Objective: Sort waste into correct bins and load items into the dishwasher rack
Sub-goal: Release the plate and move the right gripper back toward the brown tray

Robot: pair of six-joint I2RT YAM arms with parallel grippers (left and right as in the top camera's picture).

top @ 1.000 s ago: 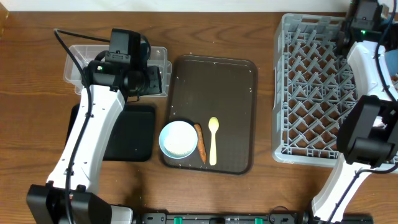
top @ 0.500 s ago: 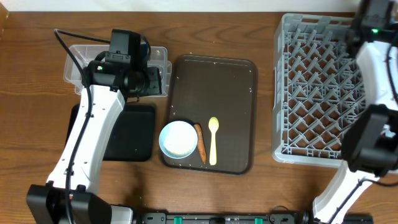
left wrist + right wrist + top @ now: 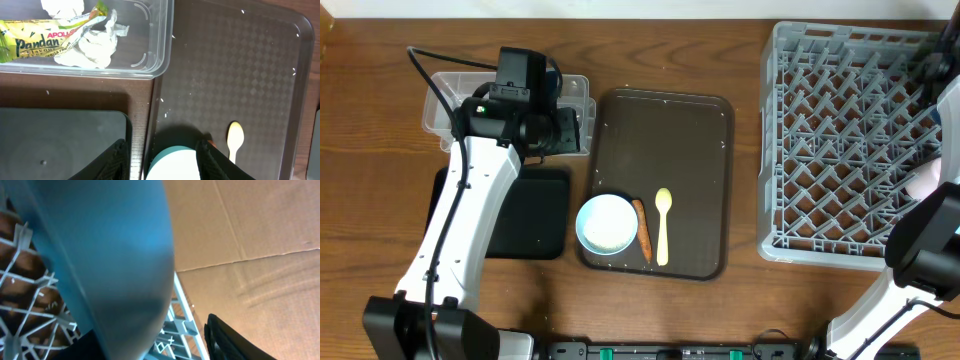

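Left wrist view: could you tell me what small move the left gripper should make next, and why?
Probably move toward the carrot-like stick beside the light-blue bowl. The left gripper is open and empty, tissue and wrapper already lie in the clear tub, and the stick is waste left on the brown tray.

Tissue (image 3: 85,47), wrapper (image 3: 40,42) lie in clear tub (image 3: 142,22); bowl (image 3: 607,223), stick (image 3: 642,228), spoon (image 3: 663,227) adjacent.

Light-blue bowl (image 3: 607,223), carrot stick (image 3: 642,229) and spoon (image 3: 663,226) side by side (stick between) on brown tray (image 3: 665,130)
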